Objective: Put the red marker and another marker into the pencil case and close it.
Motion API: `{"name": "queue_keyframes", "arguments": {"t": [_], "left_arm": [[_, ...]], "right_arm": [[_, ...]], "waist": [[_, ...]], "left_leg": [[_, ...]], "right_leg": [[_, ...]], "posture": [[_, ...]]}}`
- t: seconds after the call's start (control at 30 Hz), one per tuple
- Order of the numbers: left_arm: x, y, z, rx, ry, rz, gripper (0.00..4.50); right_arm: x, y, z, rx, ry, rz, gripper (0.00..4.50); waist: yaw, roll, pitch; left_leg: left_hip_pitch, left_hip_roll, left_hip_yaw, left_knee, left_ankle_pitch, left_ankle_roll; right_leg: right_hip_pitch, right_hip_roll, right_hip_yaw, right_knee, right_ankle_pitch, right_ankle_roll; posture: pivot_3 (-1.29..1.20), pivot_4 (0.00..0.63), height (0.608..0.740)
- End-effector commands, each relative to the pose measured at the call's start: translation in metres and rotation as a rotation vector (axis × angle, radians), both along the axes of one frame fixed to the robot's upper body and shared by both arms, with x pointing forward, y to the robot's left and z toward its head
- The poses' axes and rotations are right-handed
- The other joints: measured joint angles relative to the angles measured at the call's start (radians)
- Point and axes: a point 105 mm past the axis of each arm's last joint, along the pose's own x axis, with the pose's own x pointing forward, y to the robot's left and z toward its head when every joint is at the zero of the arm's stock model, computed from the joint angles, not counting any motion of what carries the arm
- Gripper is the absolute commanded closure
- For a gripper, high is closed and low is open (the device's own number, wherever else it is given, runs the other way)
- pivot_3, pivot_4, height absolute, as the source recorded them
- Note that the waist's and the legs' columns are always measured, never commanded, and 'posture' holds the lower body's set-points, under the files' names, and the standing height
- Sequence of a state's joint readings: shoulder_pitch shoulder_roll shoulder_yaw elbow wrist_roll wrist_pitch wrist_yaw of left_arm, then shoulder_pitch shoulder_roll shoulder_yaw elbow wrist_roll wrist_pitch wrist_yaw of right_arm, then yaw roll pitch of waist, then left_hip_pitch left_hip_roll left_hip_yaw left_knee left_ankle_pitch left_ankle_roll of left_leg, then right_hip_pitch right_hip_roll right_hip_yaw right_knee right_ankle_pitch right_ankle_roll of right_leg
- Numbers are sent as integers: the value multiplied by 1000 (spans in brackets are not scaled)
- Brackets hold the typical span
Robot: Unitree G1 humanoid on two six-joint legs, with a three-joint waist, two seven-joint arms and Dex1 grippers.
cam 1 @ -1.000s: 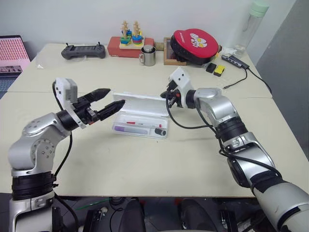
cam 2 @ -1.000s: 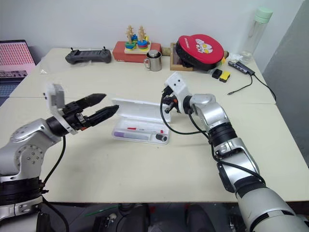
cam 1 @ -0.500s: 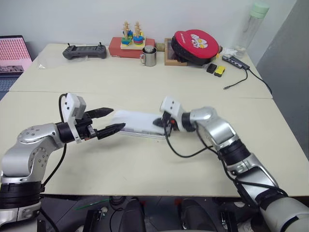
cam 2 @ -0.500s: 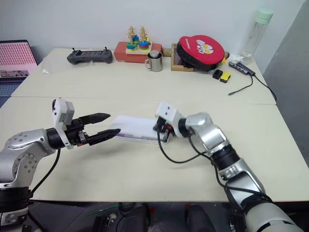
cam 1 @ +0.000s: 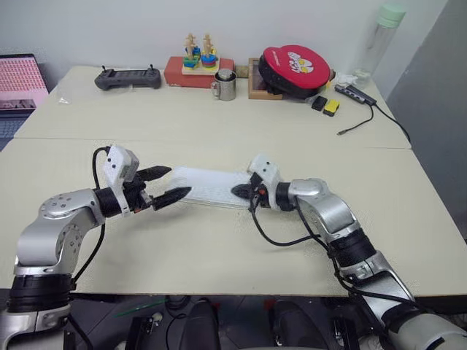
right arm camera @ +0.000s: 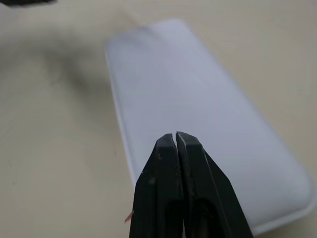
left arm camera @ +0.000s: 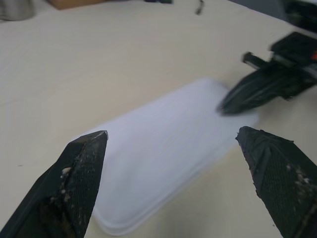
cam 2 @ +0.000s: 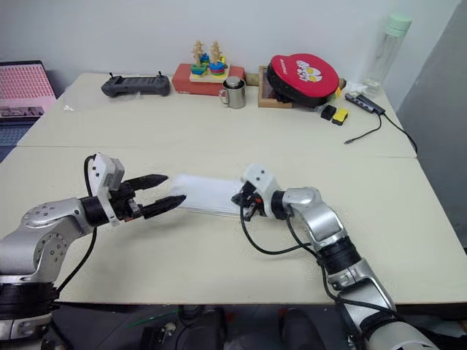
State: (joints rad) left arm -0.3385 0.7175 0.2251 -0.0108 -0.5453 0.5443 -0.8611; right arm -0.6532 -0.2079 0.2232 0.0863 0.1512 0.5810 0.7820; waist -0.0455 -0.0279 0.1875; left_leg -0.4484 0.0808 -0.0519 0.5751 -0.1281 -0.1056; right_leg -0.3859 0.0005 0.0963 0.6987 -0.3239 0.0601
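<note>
The white pencil case (cam 1: 208,187) lies flat on the table with its lid down. The red marker and the other marker are hidden. My left gripper (cam 1: 176,181) is open just off the case's left end, one finger on each side of that end in the left wrist view, where the case (left arm camera: 168,163) lies ahead of the fingertips (left arm camera: 89,148). My right gripper (cam 1: 237,192) is shut with nothing in it, its tips at the case's right end. In the right wrist view the right gripper (right arm camera: 176,138) points along the lid (right arm camera: 198,99).
Along the far edge stand a black controller (cam 1: 127,77), a red box with a stacking toy (cam 1: 197,67), a metal mug (cam 1: 224,84), a red round pad (cam 1: 294,67) and a bottle (cam 1: 379,40). A cabled hub (cam 1: 355,93) lies far right.
The case's lid, upright a second ago, has come down flat. My right gripper came down with it and drew back to its right end. My left gripper sank towards the left end.
</note>
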Motion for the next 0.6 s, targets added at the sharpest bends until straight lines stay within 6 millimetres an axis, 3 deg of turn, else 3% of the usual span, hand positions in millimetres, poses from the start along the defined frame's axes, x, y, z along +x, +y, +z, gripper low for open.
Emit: {"name": "queue_keyframes", "arguments": {"t": [0.03,0.1,0.2,0.33,0.5,0.6], "left_arm": [[14,9,-3,-32,-19,168,0],[16,26,-9,-37,-23,268,0],[14,54,-10,-53,-34,386,0],[7,90,-20,-17,-21,514,0],[3,113,-26,36,-11,563,0],[3,117,-28,58,-10,563,0]], "right_arm": [[9,-66,32,160,-59,-240,3590],[4,-98,28,174,-63,-341,3149],[-6,-122,22,194,-42,-411,2408],[-14,-145,9,156,-22,-487,1288],[-19,-165,-4,108,-7,-562,36],[-19,-166,-1,116,-18,-565,15]], "waist": [[16,-2,-1],[19,-2,-1],[11,-2,-1],[-12,-2,-1],[-11,-2,-1],[-10,-2,-1]], "left_leg": [[-1,0,0,1,0,0],[-1,-1,0,1,0,0],[-1,-1,0,0,0,0],[0,1,0,-1,0,0],[1,0,1,0,0,0],[1,0,1,0,0,0]], "right_leg": [[0,0,0,-1,0,0],[1,-1,0,-2,0,0],[0,-1,0,-1,0,0],[-1,1,1,1,0,-1],[1,0,1,0,0,1],[1,0,1,0,0,1]], "posture": [[0,150,740],[0,150,740],[0,150,740],[0,150,740],[0,150,740],[0,150,740]]}}
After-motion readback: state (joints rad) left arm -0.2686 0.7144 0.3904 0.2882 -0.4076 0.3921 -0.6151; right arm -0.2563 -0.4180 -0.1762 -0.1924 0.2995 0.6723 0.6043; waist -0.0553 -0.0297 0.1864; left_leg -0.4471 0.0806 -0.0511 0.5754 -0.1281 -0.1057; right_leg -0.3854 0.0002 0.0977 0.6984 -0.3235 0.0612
